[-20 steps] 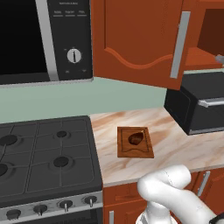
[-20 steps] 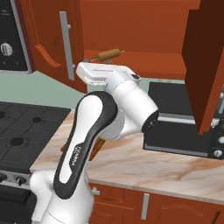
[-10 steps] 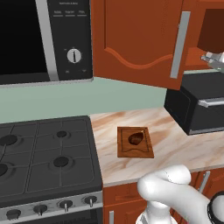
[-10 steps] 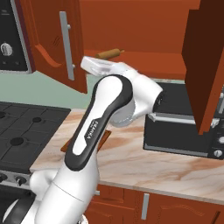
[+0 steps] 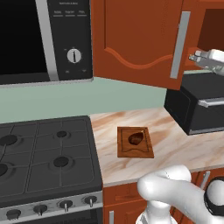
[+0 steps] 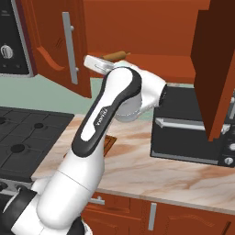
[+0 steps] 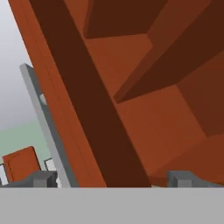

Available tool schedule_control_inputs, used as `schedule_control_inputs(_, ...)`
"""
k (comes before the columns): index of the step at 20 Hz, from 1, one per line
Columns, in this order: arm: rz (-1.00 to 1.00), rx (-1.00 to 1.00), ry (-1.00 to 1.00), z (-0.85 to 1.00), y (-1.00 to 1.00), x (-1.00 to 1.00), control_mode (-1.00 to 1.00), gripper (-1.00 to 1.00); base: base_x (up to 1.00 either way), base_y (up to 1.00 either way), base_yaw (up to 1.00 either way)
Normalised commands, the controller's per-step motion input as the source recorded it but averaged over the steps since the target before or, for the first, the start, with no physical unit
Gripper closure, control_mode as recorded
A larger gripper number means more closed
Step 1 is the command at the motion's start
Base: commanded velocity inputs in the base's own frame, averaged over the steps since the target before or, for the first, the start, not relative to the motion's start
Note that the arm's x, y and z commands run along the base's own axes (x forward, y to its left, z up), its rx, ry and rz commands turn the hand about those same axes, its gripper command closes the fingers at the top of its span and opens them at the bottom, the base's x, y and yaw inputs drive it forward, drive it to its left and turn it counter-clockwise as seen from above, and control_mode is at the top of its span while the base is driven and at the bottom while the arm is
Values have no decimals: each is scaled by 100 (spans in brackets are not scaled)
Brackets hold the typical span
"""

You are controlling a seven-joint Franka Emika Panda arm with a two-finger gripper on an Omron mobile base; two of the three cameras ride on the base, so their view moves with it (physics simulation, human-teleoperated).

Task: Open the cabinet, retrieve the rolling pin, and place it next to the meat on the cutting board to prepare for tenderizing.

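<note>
The cabinet stands open, its left door [image 6: 48, 41] swung out with its long grey bar handle [image 6: 69, 48], its right door [image 6: 215, 69] swung wide. On the cabinet shelf lies the rolling pin [image 6: 115, 56], tan and slim. My gripper [image 6: 94, 63] hangs just left of and in front of it, apart from it, and also appears at the right edge [image 5: 196, 57]. In the hand view its fingertips [image 7: 41, 178] stand wide apart, open, facing the door edge and the handle [image 7: 43, 127]. The cutting board [image 5: 134, 142] lies on the counter with the meat [image 5: 136, 138] on it.
A black toaster oven [image 5: 197, 107] sits on the marble counter [image 6: 151, 176] under the open cabinet. A gas stove [image 5: 43, 153] lies left of the board, a microwave [image 5: 43, 39] above it. My arm [image 6: 108, 114] hides most of the board in the right base view.
My arm has risen and its elbow has swung up. The hand has lifted slightly toward the shelf and come into the left base view's right edge. The rolling pin has not moved.
</note>
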Motion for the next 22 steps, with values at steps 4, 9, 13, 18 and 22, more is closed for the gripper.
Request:
schedule_control_inputs(4, 5, 0, 7, 0, 16, 29, -100, -100, 0, 0, 0)
schedule_control_inputs(9, 7, 0, 7, 0, 12, 30, -100, -100, 0, 0, 0)
schedule_control_inputs(13, 7, 0, 4, 0, 13, 8, -100, -100, 0, 0, 0)
schedule_control_inputs(18, 12, 0, 0, 0, 30, -9, -100, -100, 0, 0, 0)
schedule_control_inputs(22, 16, 0, 0, 0, 48, -43, -100, -100, 0, 0, 0)
